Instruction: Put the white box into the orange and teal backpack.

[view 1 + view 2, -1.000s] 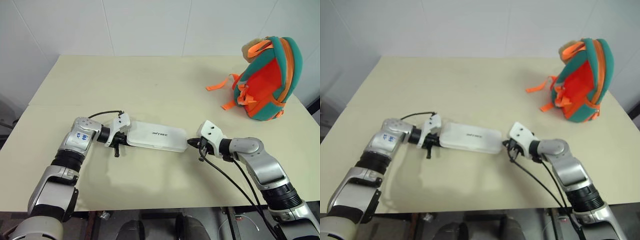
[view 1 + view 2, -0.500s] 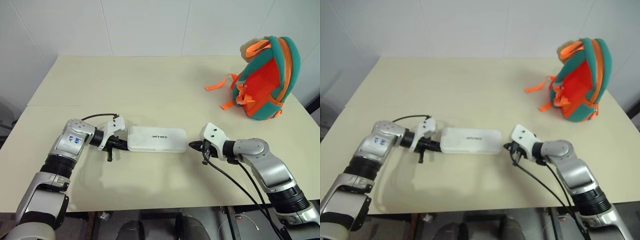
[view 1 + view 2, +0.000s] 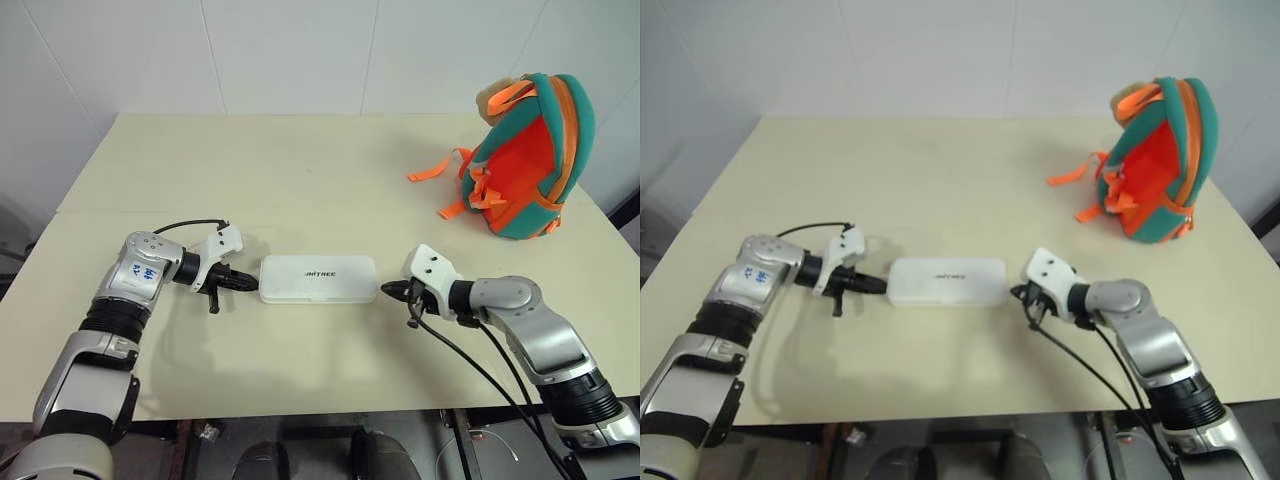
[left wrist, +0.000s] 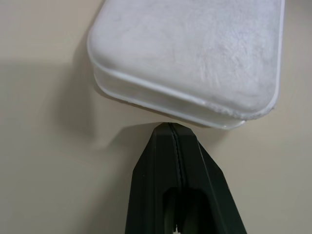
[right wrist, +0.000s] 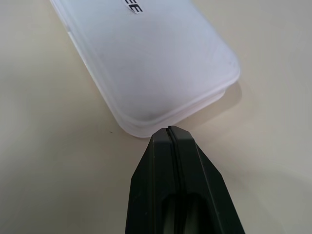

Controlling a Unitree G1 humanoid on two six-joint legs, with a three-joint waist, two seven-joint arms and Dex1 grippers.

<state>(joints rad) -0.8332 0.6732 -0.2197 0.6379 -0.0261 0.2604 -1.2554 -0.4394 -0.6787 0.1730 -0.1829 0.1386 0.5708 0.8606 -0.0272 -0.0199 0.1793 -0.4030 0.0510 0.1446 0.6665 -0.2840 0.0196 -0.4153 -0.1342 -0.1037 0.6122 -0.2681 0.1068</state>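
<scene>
CHANGE: the white box [image 3: 318, 279] is now squared up flat on the counter [image 3: 300, 180], no longer skewed | MEANING: box judged aligned, not yet lifted | PINCERS: left pincer [image 3: 250, 283] and right pincer [image 3: 386, 291] are both closed, gripping nothing, tips at the box's two short ends | TARGET: the orange and teal backpack [image 3: 530, 160] is well apart, far right.

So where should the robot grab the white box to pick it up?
Probably by its two short ends. The white box lies flat and long on the table, with the shut left gripper at one end and the shut right gripper at the other, so squeezing inward from both sides suits it.
</scene>
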